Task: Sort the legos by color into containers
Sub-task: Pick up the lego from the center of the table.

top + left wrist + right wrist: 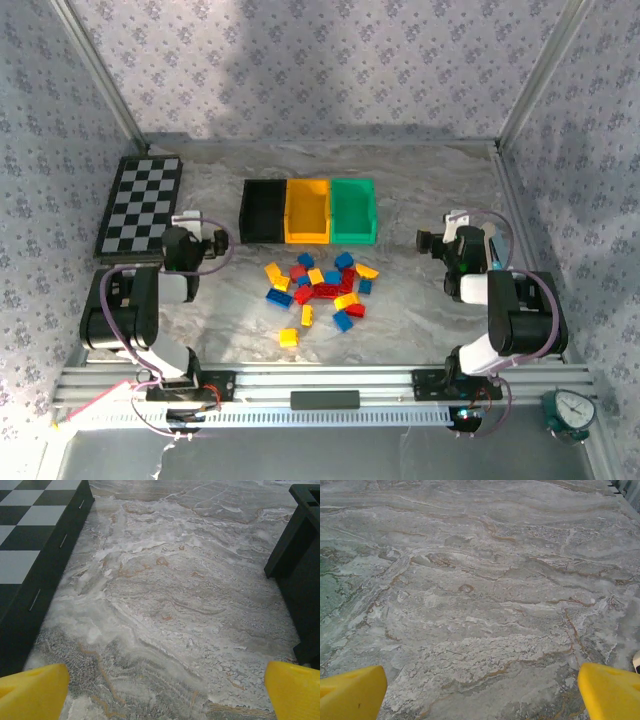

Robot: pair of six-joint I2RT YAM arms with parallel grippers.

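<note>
- Plastic legos (pixel 318 290) in red, yellow and blue lie in a loose heap near the middle of the marbled table (pixel 430 320). None lies in a bin yet, so I judge the sorting not begun.
- At 12 o'clock from the heap the containers stand in a touching row: black bin (pixel 262 212), yellow bin (pixel 307 212), green bin (pixel 353 212), left to right.
- One yellow brick (pixel 288 338) sits apart at 7 o'clock from the heap. Those in the middle touch or overlap.
- The left gripper (pixel 165 692) hangs at 9 o'clock from the heap, its yellow fingers (pixel 32 692) spread wide with bare table between them. Its wrist view has the checkerboard (pixel 30 540) at 10 o'clock and the black bin's wall at 2 o'clock.
- The right gripper (pixel 482 692) hangs at 3 o'clock from the heap, jaws likewise wide apart and empty over bare marble.
- The bricks look light, rigid and smooth-sided. They should not crush, but one pinched on a corner or on its studs may skid or flip out.
- Best hold, as I judge it, is across two flat opposite sides, low on the brick.
- Outlying bricks offer room for the fingers; in the crowded middle a closing jaw may drag neighbours along.
</note>
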